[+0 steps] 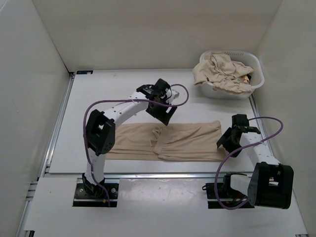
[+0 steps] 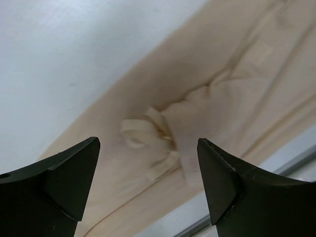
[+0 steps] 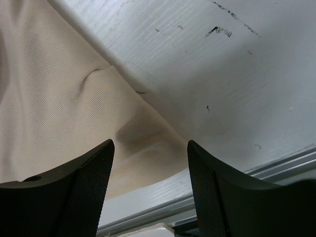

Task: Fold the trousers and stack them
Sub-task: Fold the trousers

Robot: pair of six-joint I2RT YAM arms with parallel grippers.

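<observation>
White bench [image 1: 123, 94], walled in on three sides.

Near half of bench: trousers [image 1: 187, 140], beige-tan, laid flat in one long strip running left to right, near edge close to the metal rail [image 3: 276, 163].

Left tool [image 1: 165, 117]: over the far edge of the strip, about its middle. Fingers [image 2: 64, 173] spread wide, nothing between them. Directly below in the wrist view, a pale drawstring [image 2: 148, 131], looped and bunched at a gathered seam. Contact with cloth: cannot tell, though a clear gap seems to show.

Right tool [image 1: 224, 143]: at the right-hand end of the strip. Black textured pads [image 3: 89, 187] well apart, holding nothing. Beneath the gap, the cloth's corner with a soft ridge and a shadowed dimple. Touching or just above: cannot tell.

Right of that corner, bare bench with dark scuffs [image 3: 219, 31], too smeared to read as anything.

Far right corner: white plastic laundry basket [image 1: 256, 64], slotted wall, heaped with bundled trousers [image 1: 222, 71] of the same beige, one fold hanging over the left rim.
</observation>
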